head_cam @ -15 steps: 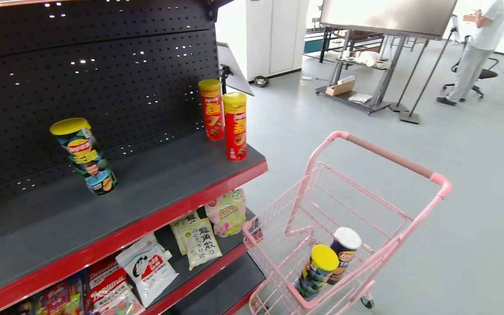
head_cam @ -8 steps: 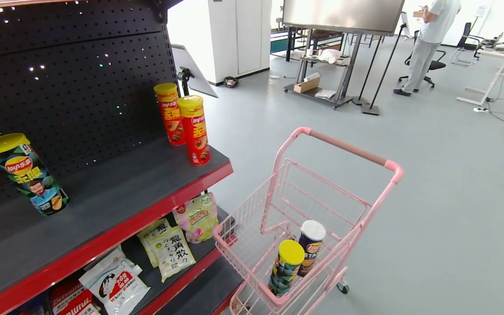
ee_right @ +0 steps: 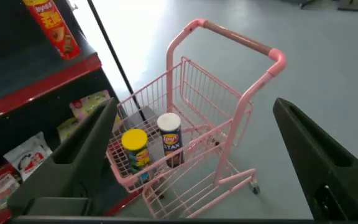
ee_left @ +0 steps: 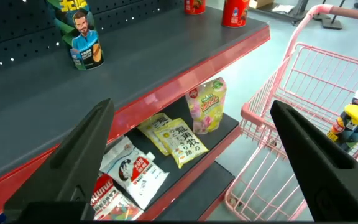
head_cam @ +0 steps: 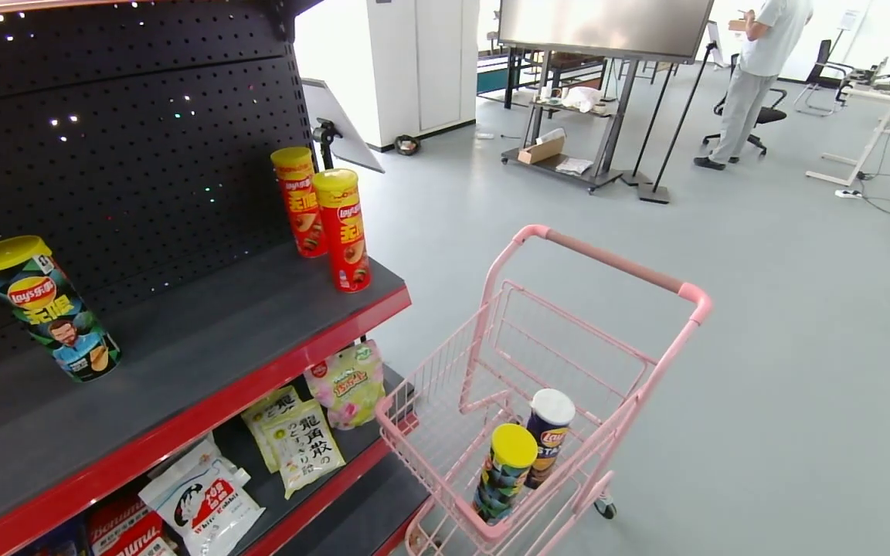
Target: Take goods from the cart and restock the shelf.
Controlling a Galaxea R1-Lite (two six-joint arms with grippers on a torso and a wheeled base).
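Floor: grey, under a pink cart (head_cam: 603, 260).
Cart load: yellow-lidded can (head_cam: 504, 472) and white-lidded can (head_cam: 548, 436), upright, side by side.
Shelf (head_cam: 205, 340): left of the cart; red cans (head_cam: 343, 232) with yellow lettering at the cart end, dark can (head_cam: 47, 309) with a cartoon face far from it.
Left gripper (ee_left: 191, 109): jaws wide apart, empty, beside the cart.
Right gripper (ee_right: 196, 106): jaws wide apart, empty, short of the cart, facing it.

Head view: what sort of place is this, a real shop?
Probably a mock shop inside an office or lab: a black pegboard shelf with red edges holds tall red chip cans, a pink wire shopping cart stands beside it, and a large screen on a stand rises behind.
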